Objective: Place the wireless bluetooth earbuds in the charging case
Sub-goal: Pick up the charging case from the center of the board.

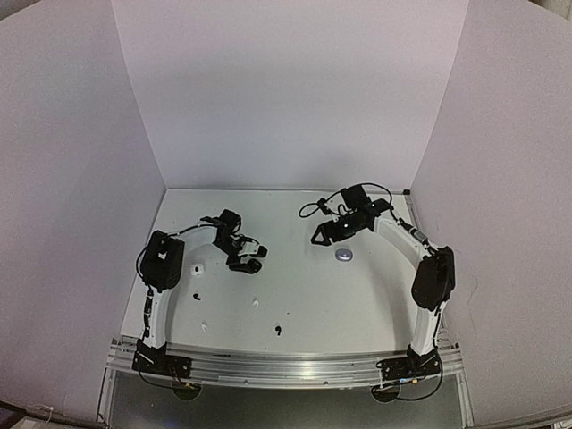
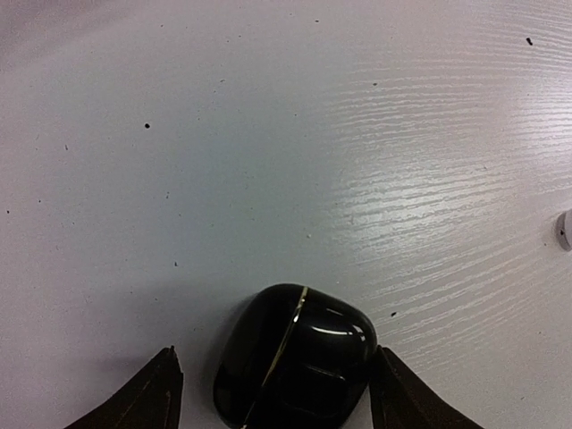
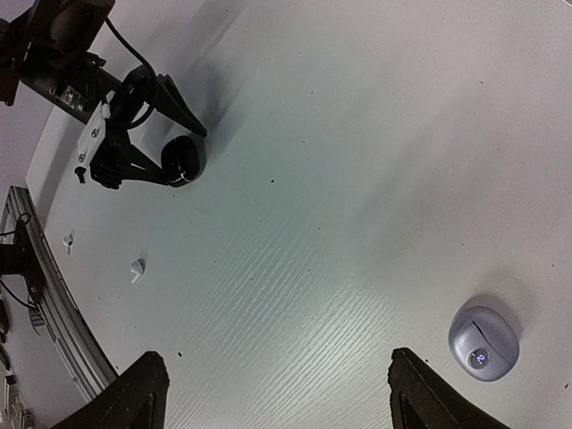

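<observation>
A glossy black charging case [image 2: 295, 357], lid closed, lies on the white table between the fingers of my left gripper [image 2: 275, 350]. The right finger [image 2: 402, 393] presses its side and the left finger [image 2: 156, 393] stands close by with a thin strip of table showing. The right wrist view shows the same case [image 3: 183, 161] between those jaws. My right gripper [image 3: 274, 353] hangs open over bare table, left of a silvery grey case [image 3: 483, 344]. Tiny earbuds lie loose near the front: a white one [image 1: 256, 304], a black one [image 1: 278, 331], another white [image 1: 205, 326].
A small white case [image 1: 198, 267] sits by the left arm's elbow. The silvery case [image 1: 344, 256] lies below the right gripper [image 1: 320, 237]. White walls close in the table on three sides, and a metal rail [image 1: 286, 366] runs along the near edge.
</observation>
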Controlling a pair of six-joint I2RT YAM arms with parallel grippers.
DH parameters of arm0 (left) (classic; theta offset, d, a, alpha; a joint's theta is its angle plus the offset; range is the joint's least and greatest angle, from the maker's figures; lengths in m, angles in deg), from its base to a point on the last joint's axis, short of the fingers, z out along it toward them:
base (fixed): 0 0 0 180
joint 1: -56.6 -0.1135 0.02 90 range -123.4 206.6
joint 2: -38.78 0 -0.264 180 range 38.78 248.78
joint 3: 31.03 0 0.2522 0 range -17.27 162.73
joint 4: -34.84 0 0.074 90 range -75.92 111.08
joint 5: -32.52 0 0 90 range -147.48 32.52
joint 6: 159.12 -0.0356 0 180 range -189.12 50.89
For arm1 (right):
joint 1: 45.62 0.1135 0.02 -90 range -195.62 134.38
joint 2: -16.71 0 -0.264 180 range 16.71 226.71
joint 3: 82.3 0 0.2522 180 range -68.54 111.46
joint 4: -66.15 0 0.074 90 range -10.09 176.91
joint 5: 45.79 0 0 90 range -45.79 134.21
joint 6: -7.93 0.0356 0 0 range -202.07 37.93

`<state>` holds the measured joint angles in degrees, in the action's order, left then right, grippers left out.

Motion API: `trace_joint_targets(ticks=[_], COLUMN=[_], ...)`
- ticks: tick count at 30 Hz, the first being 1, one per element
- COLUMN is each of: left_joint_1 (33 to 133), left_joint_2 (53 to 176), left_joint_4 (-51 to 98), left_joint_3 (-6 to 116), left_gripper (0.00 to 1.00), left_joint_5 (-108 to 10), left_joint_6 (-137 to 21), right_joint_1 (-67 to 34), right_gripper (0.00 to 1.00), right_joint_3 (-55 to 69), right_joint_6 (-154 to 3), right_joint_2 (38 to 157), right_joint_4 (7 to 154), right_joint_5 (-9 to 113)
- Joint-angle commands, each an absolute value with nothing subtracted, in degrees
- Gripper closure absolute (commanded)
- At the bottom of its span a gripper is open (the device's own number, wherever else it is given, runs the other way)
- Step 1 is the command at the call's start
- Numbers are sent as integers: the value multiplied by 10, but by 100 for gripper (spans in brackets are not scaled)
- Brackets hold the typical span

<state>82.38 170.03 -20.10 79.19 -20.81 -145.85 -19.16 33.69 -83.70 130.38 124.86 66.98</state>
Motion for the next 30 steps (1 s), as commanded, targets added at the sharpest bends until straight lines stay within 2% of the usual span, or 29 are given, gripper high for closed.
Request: trace_joint_targets(ticks=[1, 13, 19, 25, 30], left_joint_1=[829, 830, 828, 827, 839], left_joint_2=[1716, 1699, 1599, 1420, 1307], left_joint_4=[-246, -267, -172, 60, 194], left_joint_3=[805, 795, 745, 589, 498], left_gripper=[38, 82, 100, 100, 100], left_joint_5=[-204, -201, -214, -218, -233], left_joint_6=[-1514, -1528, -1481, -1454, -1401], right_joint_1=[-187, -187, -167, -103, -55], right_gripper=[20, 20, 20, 20, 22], right_joint_3=[325, 332, 380, 390, 365], right_joint_6=[-831, -825, -726, -623, -533], right_joint_2=[1275, 1273, 1276, 1276, 1274], right_joint_4=[1241, 1239, 1230, 1111, 973], right_joint_5=[686, 692, 671, 673, 658])
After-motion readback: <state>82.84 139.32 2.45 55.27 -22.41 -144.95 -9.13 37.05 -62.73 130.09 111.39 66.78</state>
